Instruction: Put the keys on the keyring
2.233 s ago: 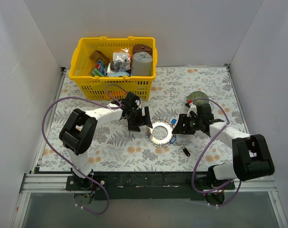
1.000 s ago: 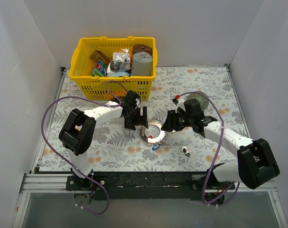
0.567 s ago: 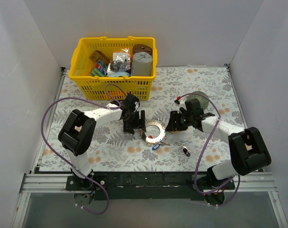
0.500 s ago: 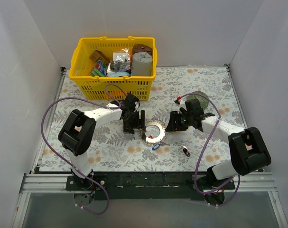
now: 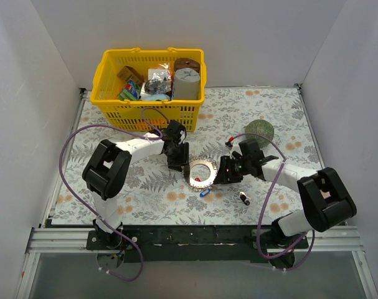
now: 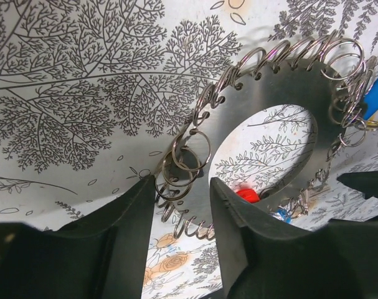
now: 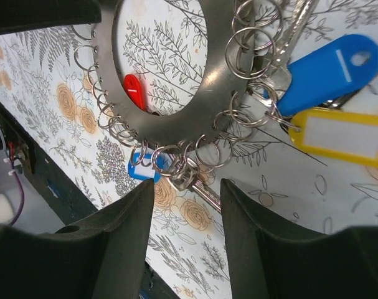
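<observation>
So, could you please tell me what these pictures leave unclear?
Left wrist: whether the left jaws pinch the keyring, as the contact is hidden behind them.
Top external: which keys are threaded on it, as they are too small.
Right wrist: yellow tag cut off by the right edge.

Keyring (image 6: 282, 81) on table (image 5: 145, 200) (basket (image 5: 132, 113) behind)
</observation>
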{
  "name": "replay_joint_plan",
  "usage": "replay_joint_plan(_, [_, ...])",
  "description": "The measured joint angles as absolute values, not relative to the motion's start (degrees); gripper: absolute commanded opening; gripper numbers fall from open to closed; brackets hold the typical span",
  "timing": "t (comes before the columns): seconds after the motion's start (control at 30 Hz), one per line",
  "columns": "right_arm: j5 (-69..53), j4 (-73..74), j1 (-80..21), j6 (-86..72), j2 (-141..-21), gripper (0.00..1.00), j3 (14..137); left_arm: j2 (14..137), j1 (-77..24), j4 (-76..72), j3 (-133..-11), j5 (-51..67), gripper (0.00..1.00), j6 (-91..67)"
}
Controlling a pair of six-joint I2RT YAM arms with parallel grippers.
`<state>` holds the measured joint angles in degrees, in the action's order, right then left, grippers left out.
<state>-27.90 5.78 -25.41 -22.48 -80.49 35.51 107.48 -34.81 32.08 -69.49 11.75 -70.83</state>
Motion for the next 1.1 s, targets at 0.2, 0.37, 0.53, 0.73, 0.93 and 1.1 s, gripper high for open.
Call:
replay_joint_plan(0.2, [-30.65, 1.8, -26.26, -25.32, -87.11, 0.54, 36.58, 107.46, -34.85, 31.46, -68.88, 11.11, 0.27, -70.52])
replay_joint_plan(0.37, [-30.17, 0.95, -26.28, -25.32, -91.42, 0.54, 41.08, 106.26, -34.89, 29.82, -66.76, 11.16, 0.22, -70.83])
replay_joint_plan(0.53, [-28.95, 1.19, -26.17, -24.49, -95.31, 0.54, 46.13, 104.42, -35.64, 29.06, -64.12, 11.38, 0.18, -71.5])
replay_joint_plan(0.73, [-26.81, 2.35, -26.0, -22.61, -98.26, 0.54, 50.68, 102.61, -38.83, 29.41, -61.73, 11.75, 0.18, -73.36])
replay_joint_plan(0.93, [-24.4, 4.91, -26.0, -20.62, -98.91, 0.6, 53.58, 101.3, -42.06, 29.91, -60.2, 12.75, 0.29, -74.83])
replay_joint_plan(1.1, [-20.95, 9.41, -26.02, -17.85, -95.13, 0.68, 53.67, 98.83, -42.54, 33.21, -59.72, 11.29, 0.57, -74.48])
